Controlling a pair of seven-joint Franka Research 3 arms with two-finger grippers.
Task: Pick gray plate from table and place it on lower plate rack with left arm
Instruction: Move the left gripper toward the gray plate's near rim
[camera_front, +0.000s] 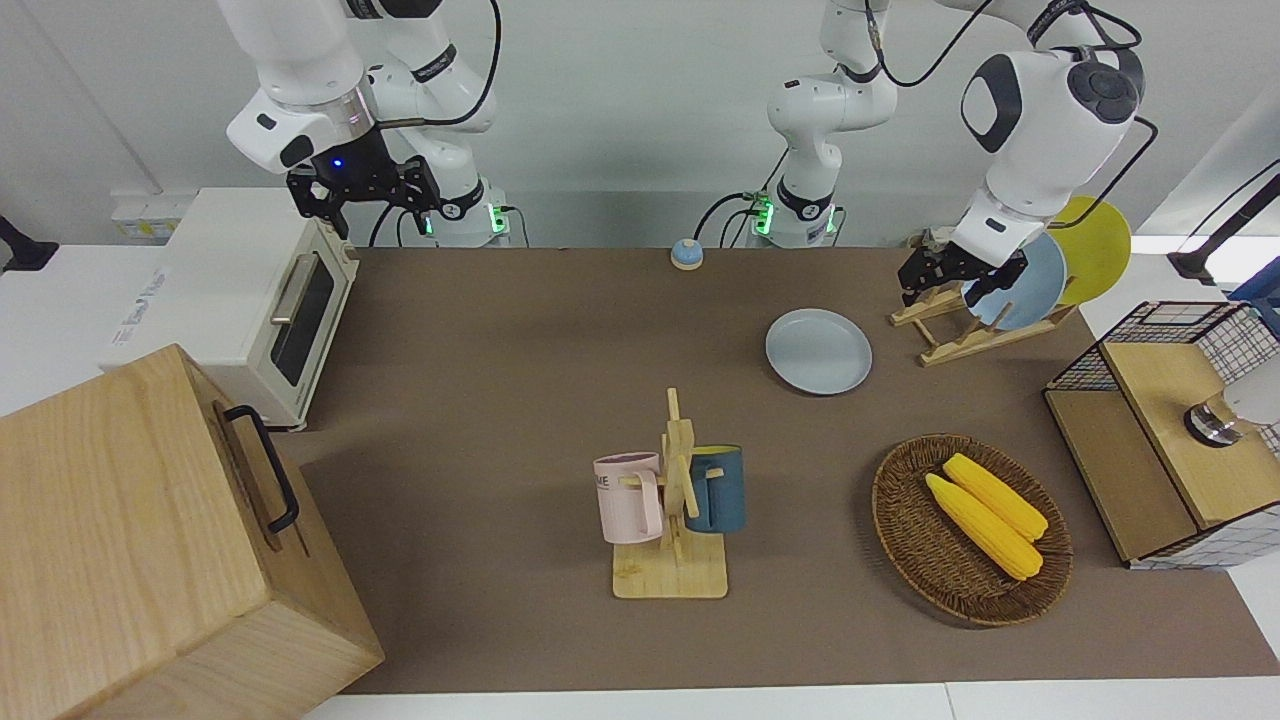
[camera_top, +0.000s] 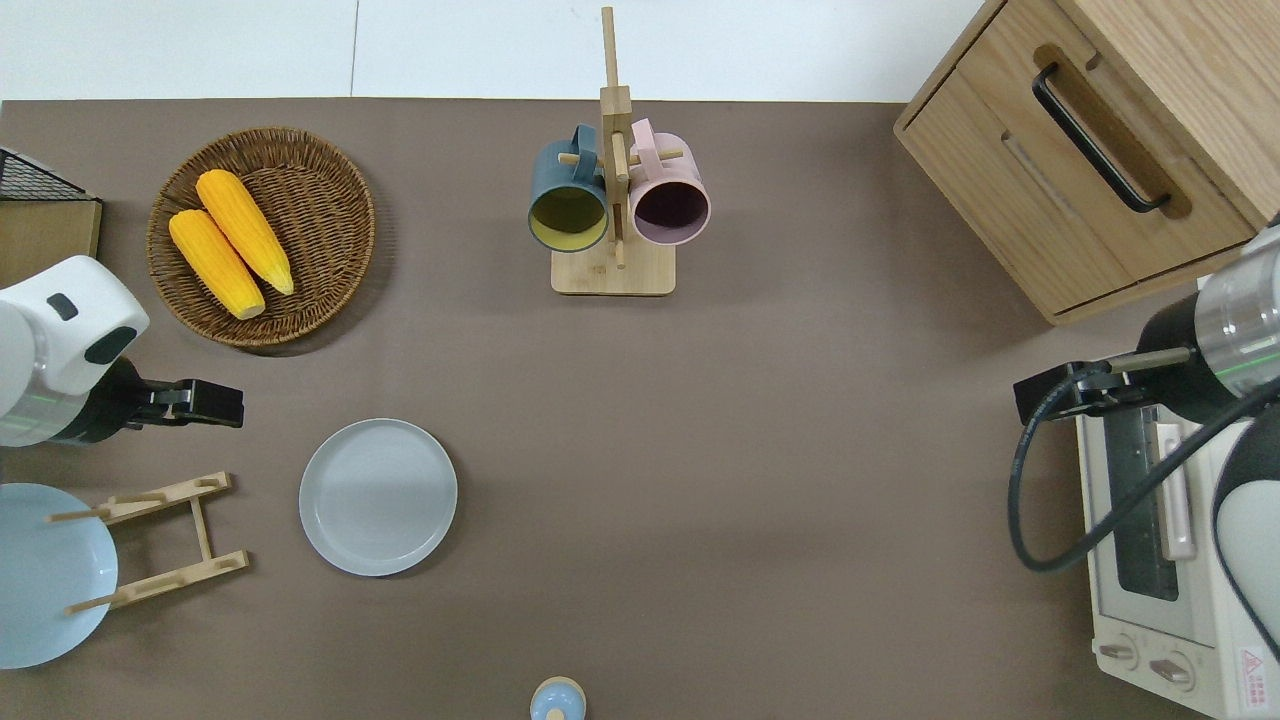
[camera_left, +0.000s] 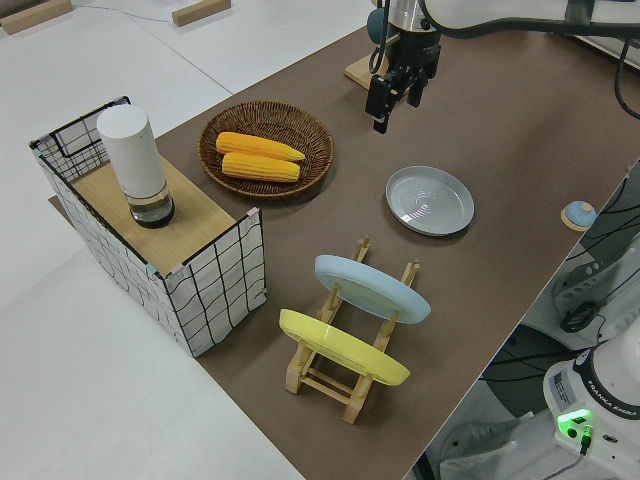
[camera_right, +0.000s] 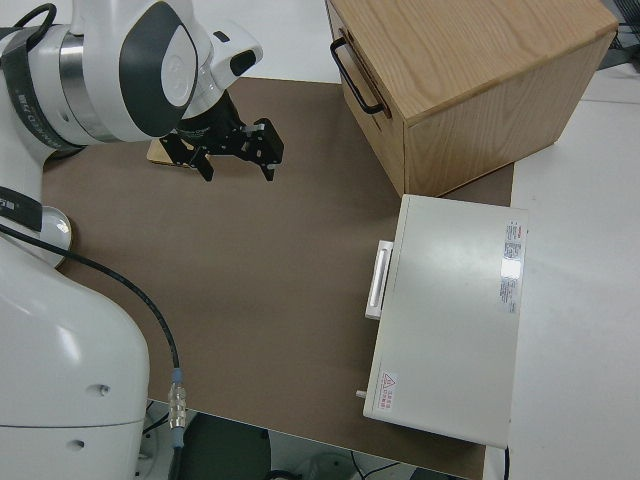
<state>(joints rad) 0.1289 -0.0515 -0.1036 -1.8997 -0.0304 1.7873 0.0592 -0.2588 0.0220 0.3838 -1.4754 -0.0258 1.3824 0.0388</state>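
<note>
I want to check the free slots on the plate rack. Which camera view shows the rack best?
The left side view: the lower plate rack shows whole, its rails and pegs holding the light blue plate and yellow plate. The overhead view cuts it at the edge, the front view has the left tool across it, the right side view misses it.

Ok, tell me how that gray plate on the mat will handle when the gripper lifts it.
The gray plate looks rigid, so it probably won't flex. It lies flat on the table, with only a shallow rim to catch, so grasping the edge may be fiddly. Its smooth surface could slip between the fingers.
</note>
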